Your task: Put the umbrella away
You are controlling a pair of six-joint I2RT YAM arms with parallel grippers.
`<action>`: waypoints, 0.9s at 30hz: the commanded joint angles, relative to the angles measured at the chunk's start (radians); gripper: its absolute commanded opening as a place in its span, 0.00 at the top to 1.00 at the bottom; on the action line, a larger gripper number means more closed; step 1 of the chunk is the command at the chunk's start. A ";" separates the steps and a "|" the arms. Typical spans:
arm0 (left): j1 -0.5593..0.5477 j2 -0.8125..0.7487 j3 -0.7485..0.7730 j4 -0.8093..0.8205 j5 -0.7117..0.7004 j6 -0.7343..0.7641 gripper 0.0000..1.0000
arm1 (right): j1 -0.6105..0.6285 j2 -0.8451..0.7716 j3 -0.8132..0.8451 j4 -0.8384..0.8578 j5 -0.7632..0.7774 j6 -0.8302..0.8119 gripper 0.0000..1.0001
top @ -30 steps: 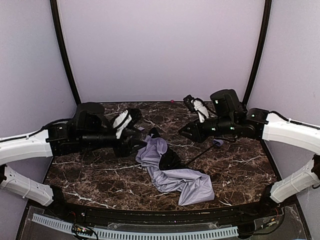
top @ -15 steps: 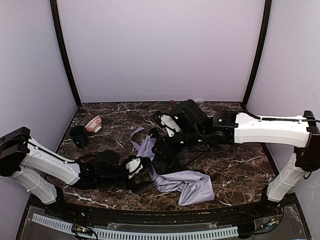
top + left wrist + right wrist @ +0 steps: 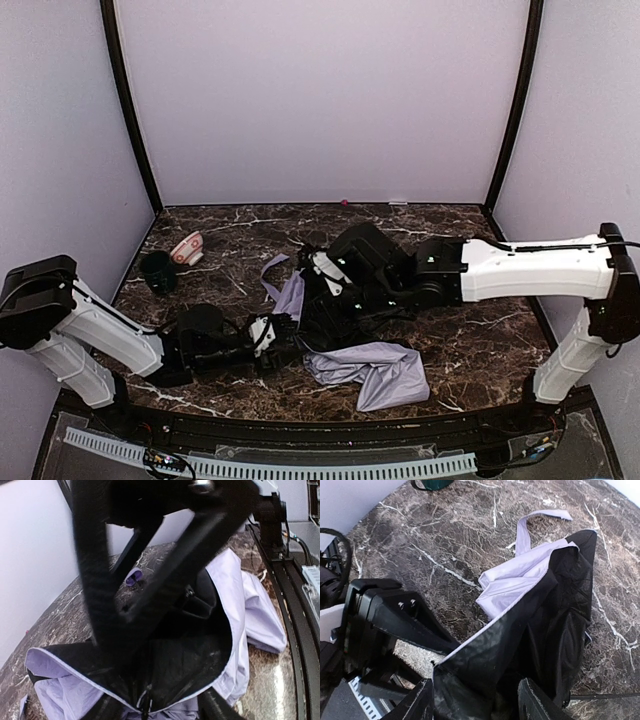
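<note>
Though umbrella point(image 3: 370, 366) fills table point(image 3: 480, 335) centre, bowl point(image 3: 187, 247) hugs left edge.

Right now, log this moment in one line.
umbrella: crumpled on table | left gripper: open astride umbrella | right gripper: open astride umbrella

We see a dark marble table point(image 3: 470, 330) veined in white, closed in by pale lilac walls point(image 3: 320, 100), with a black post point(image 3: 130, 110) rising at each back corner. Near the table's left edge a red-patterned bowl point(image 3: 187, 247) lies tilted, a dark green cup point(image 3: 158, 271) just beside it on our side. A tiny pink speck point(image 3: 344, 202) sits at the back edge, and a white slotted strip point(image 3: 300, 467) runs along the near rail.
</note>
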 commanded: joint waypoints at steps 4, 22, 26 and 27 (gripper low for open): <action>-0.001 -0.038 0.058 -0.082 0.009 0.091 0.58 | 0.110 -0.121 -0.099 0.124 0.103 -0.117 0.44; -0.001 -0.164 0.193 -0.448 0.086 0.037 1.00 | 0.188 -0.153 -0.289 0.262 0.269 -0.266 0.55; -0.001 -0.183 0.192 -0.476 0.088 0.055 1.00 | 0.176 -0.140 -0.293 0.276 0.316 -0.268 0.65; -0.001 -0.185 0.193 -0.483 0.090 0.057 1.00 | 0.171 -0.136 -0.293 0.280 0.315 -0.263 0.71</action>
